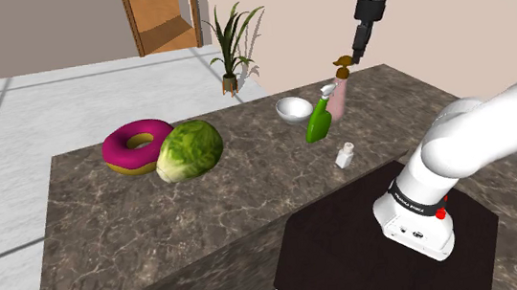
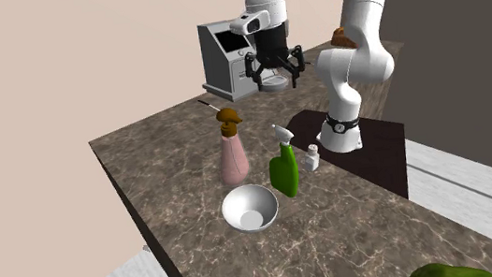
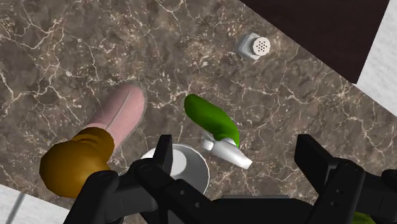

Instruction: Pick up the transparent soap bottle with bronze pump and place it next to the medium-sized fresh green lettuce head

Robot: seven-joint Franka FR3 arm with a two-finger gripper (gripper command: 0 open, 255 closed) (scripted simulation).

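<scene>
The gripper [image 1: 358, 56] hangs over the far end of the dark marbled counter [image 1: 158, 225] with its black fingers [image 3: 164, 156] spread wide and nothing between them. The second exterior view also shows the gripper [image 2: 274, 72] open, above the counter and clear of everything on it.

In the wrist view, the gripper [image 3: 236, 156] looks down on the soap bottle [image 3: 121, 111]. The bottle's bronze pump sits just outside one finger rather than in the gap, and neither finger touches it. From the shoulder view the fingertips seem to sit right above the pump. The soap bottle [image 1: 339, 99] stands upright on the counter and has a pinkish body.

A green spray bottle [image 1: 319, 121] stands just beside it, with a white bowl [image 1: 293, 109] close by and a small white shaker [image 1: 345, 155] nearer the stand. The second exterior view shows the soap bottle [image 2: 233, 158], spray bottle [image 2: 284, 171] and bowl [image 2: 250, 208] as three separate things with gaps between them.

The shoulder view takes in the whole lettuce head [image 1: 190, 150], well apart from the bottle toward that view's left, with a pink-iced donut [image 1: 136, 145] against it. The second exterior view catches just the lettuce's top [image 2: 451, 273] at its lower edge, and it adds a grey coffee machine [image 2: 226, 60] behind the arm.
</scene>
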